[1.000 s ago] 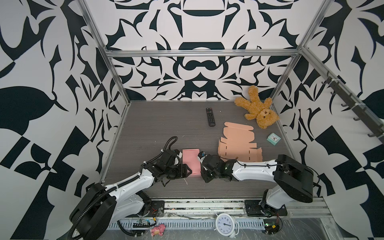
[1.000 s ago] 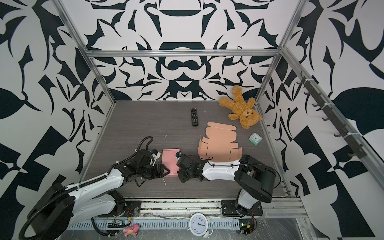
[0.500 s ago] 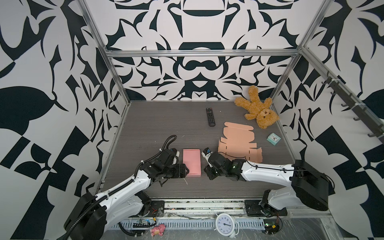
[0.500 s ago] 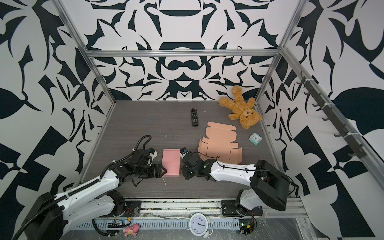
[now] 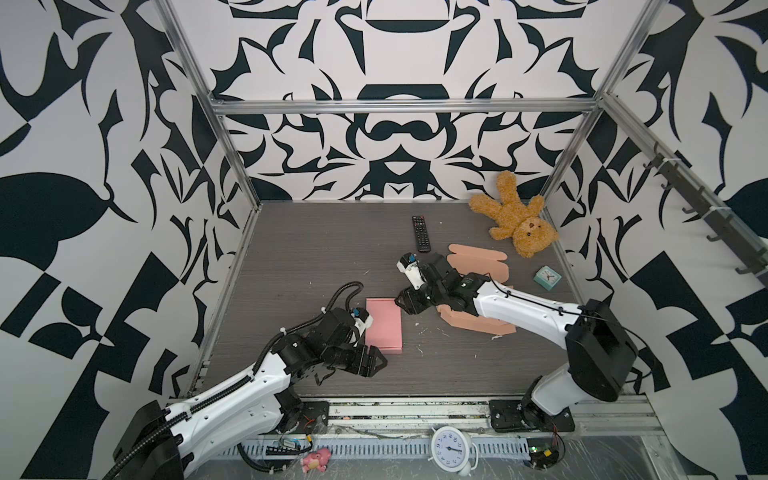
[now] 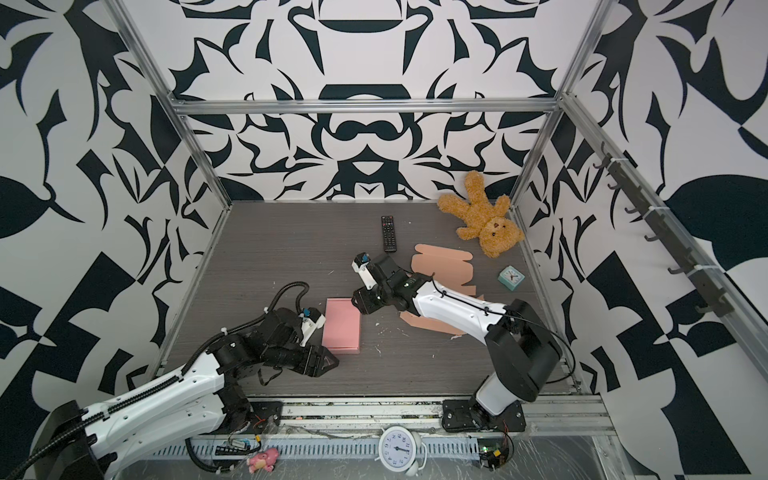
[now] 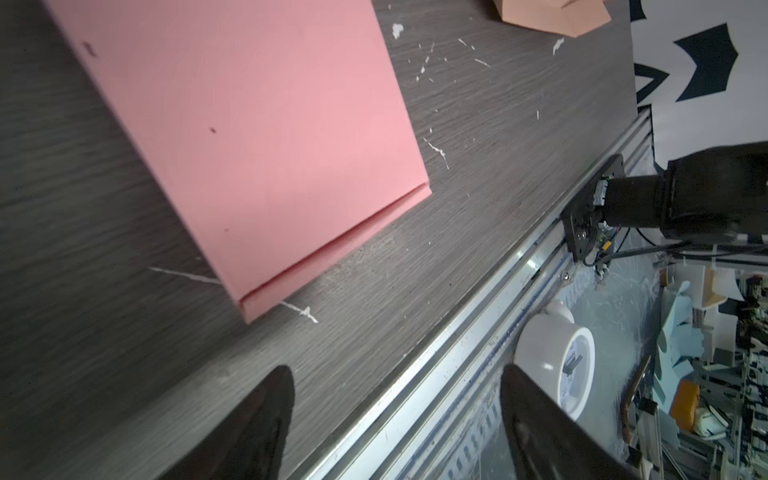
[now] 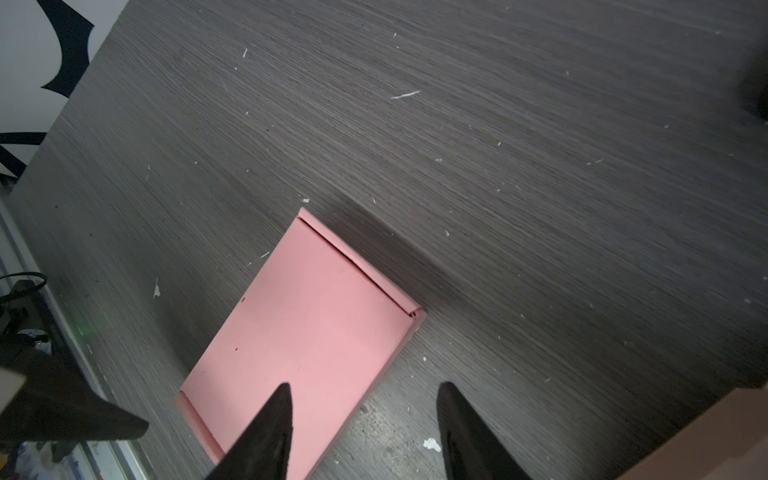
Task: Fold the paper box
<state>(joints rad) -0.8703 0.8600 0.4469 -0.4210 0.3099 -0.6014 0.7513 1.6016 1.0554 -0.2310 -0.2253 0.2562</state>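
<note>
A pink paper box (image 5: 384, 324) (image 6: 342, 326) lies shut and flat on the dark table, and nothing holds it. My left gripper (image 5: 374, 360) (image 6: 328, 362) is open just off the box's front left corner; in the left wrist view its jaws (image 7: 395, 374) frame the table's front edge, with the box (image 7: 257, 137) beyond them. My right gripper (image 5: 403, 304) (image 6: 358, 303) is open over the box's far right corner. In the right wrist view, one of its fingertips (image 8: 284, 399) overlaps the box (image 8: 307, 332) and the other is over bare table.
A flat tan cardboard blank (image 5: 478, 257) lies partly under the right arm. A remote (image 5: 421, 232), a teddy bear (image 5: 517, 220) and a small teal clock (image 5: 547, 277) lie farther back. A metal rail (image 5: 415, 405) runs along the front, with a white clock (image 5: 450, 449) below it.
The right gripper has opened and drawn back from the box's right side toward its far corner. The left gripper has pulled away toward the front. The box lies free.
</note>
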